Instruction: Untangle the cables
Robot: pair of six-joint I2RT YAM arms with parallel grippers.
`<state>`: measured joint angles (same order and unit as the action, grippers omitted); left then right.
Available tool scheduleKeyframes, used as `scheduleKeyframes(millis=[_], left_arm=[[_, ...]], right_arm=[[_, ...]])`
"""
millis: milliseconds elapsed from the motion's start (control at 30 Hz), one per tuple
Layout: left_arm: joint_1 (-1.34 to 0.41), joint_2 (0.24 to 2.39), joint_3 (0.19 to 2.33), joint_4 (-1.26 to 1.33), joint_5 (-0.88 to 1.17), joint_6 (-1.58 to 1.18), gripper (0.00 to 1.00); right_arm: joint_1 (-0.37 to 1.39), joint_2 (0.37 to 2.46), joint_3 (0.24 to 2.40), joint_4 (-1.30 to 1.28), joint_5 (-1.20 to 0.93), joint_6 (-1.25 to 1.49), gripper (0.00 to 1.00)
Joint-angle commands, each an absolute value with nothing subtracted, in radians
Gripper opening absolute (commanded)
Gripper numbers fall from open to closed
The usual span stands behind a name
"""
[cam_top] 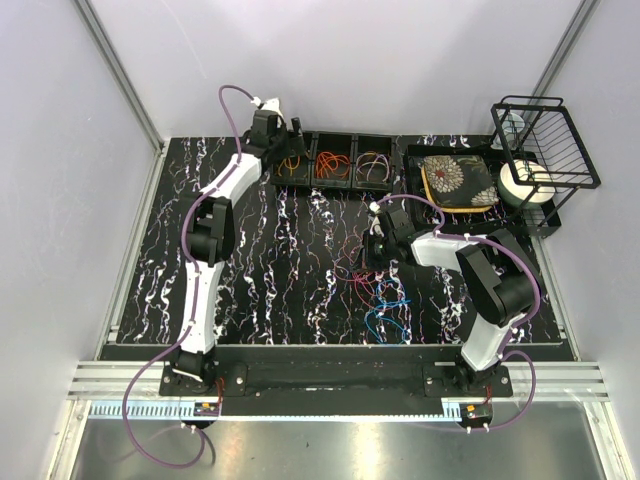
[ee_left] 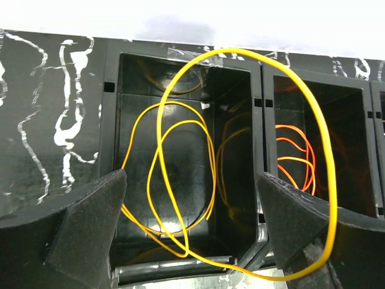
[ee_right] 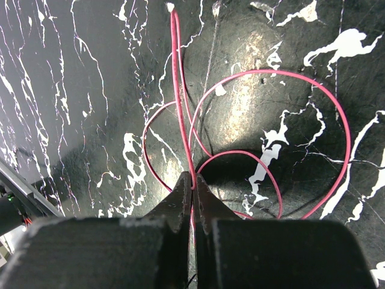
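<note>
- Three black rectangular plastic bins stand in a row at the far edge of the table. The left bin holds thin yellow wire loops. The middle bin holds thin orange wire loops. The right bin holds a few loops that look orange to pink from above, though they are too small to be sure.
- One large yellow loop lies across the wall between the left and middle bins. Its near end hangs over the front rim beside one finger of the left gripper.
- The left gripper hovers over the left bin. Its dark, matte, wedge-shaped fingers are spread wide, with nothing pinched between them.
- The right gripper has its fingers pressed together on a thin glossy red cable, whose curves lie on the table below.
- The other cables form a loose tangle of red, pink-purple and blue loops on the table, just near of the right gripper.
- The glossy black table with white marble veins carries everything.
- At the far right, a shallow black tray holds a square dark plate with a floral pattern.
- Beside the tray are a black wire rack and a white round object.
</note>
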<state>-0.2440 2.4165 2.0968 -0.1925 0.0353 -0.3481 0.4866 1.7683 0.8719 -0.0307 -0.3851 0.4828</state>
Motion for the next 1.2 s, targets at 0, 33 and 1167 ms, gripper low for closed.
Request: scheduleKeyframes(millis=[0,33,1167], left_arm=[[-0.235,2.338,2.154,-0.271,-0.026,-0.325,0.99],[-0.235,2.345,2.161,-0.278,0.051,-0.319,0.99],[-0.239,2.281,2.172,-0.391,0.090,-0.325,0.20]], right_arm=[[0.486,1.798,0.864,-0.072,-0.348,0.457,0.00],[0.485,1.798,0.862,-0.072,-0.348,0.457,0.00],[0.486,1.799,0.862,-0.071,-0.353,0.460,0.00]])
